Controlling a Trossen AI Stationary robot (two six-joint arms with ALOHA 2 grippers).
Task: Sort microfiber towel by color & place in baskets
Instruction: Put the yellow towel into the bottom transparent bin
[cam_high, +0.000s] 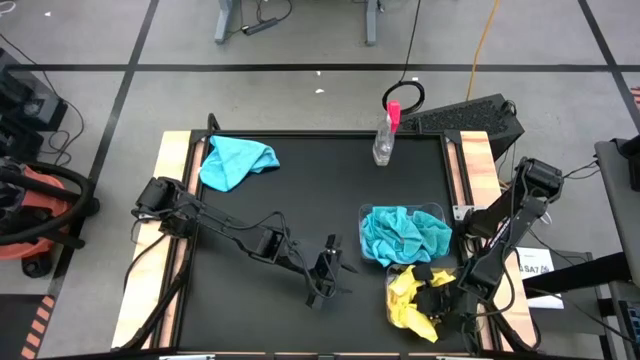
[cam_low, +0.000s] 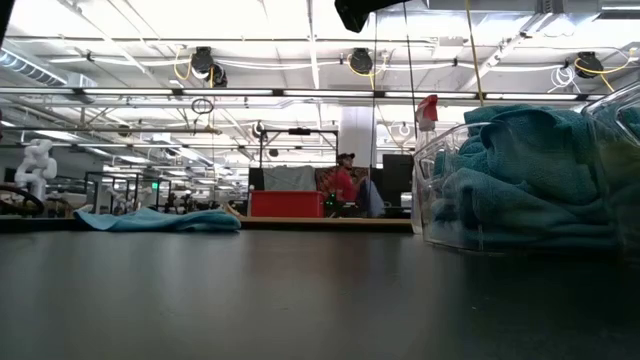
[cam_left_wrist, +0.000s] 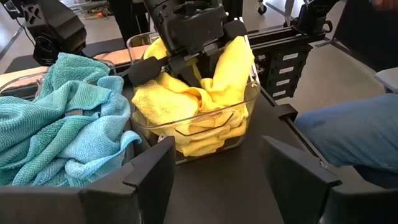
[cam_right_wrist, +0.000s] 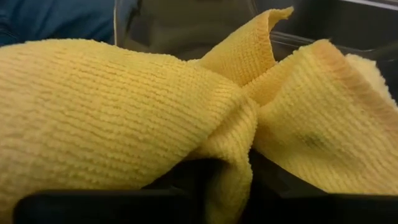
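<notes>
Yellow towel (cam_left_wrist: 186, 106) | ribbed, bunched | in clear basket (cam_left_wrist: 249, 102) | right gripper (cam_left_wrist: 189, 59) pinching

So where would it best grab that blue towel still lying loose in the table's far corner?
Probably from straight above, pinching the raised bunched fold near the middle of the blue towel. It lies crumpled and low on the table, so its flat edges offer little. The left end effector is open and nearer.

My left arm stretched from the left edge across the worktop, its gripper (cam_high: 327, 270) low near the front middle, fingers (cam_left_wrist: 148, 171) spread wide apart. My right arm folded in from the right edge, its gripper (cam_high: 437, 292) down at the front right corner, fingers pinched together.
</notes>
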